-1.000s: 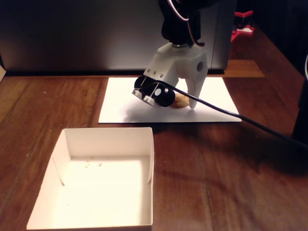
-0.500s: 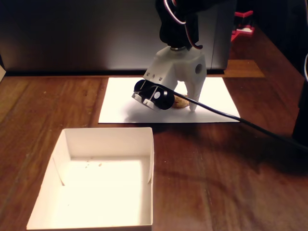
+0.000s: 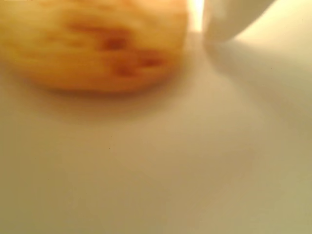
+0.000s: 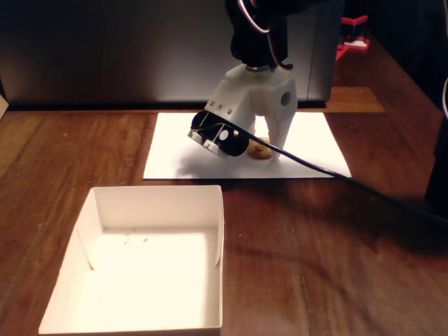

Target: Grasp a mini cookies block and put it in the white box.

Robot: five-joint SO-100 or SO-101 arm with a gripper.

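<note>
- One white box [image 4: 147,262] sits at the lower left of the fixed view on the brown wooden worktop [image 4: 336,266]. It has only a few tiny crumbs inside.
- Behind the box lies a flat white paper sheet [image 4: 175,150].
- The mini cookies block [image 4: 262,150] lies on that sheet, a short way behind the box and to its right.
- The white fingers [image 4: 260,154] are down at the cookie. One finger [image 4: 283,133] stands just to its right; the other is hidden behind a black camera [image 4: 222,140], so I cannot tell if they pinch it.
- In the wrist view the cookie [image 3: 97,44] looks big and blurry at top left, with a white fingertip [image 3: 229,19] just right of it.
- A black cable [image 4: 350,178] runs off to the right.
</note>
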